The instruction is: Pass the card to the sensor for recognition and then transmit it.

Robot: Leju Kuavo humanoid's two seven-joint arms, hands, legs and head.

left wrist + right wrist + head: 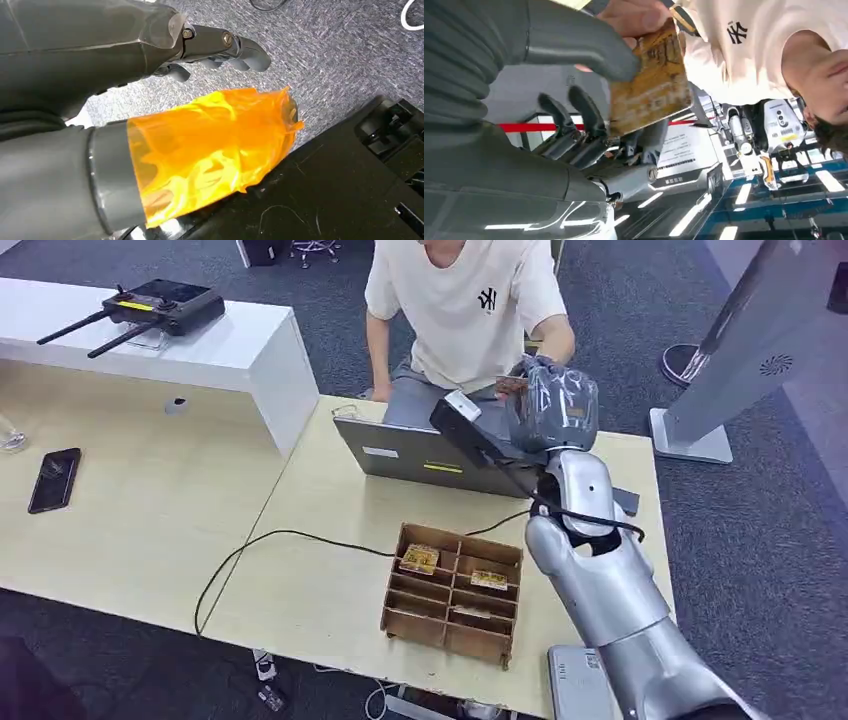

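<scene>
Above the laptop [420,455], the right hand [553,405] pinches the card [651,82], tilted.

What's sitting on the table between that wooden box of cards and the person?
An open grey laptop, its back to the wooden box, stands before the person; a black cable crosses the table. Seen in the head view.

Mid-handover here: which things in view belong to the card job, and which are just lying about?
Job:
card, held in the right robot hand
person's hand on the card
sensor
wooden tray with more cards

Lying about:
laptop
phone
remote controller
</scene>
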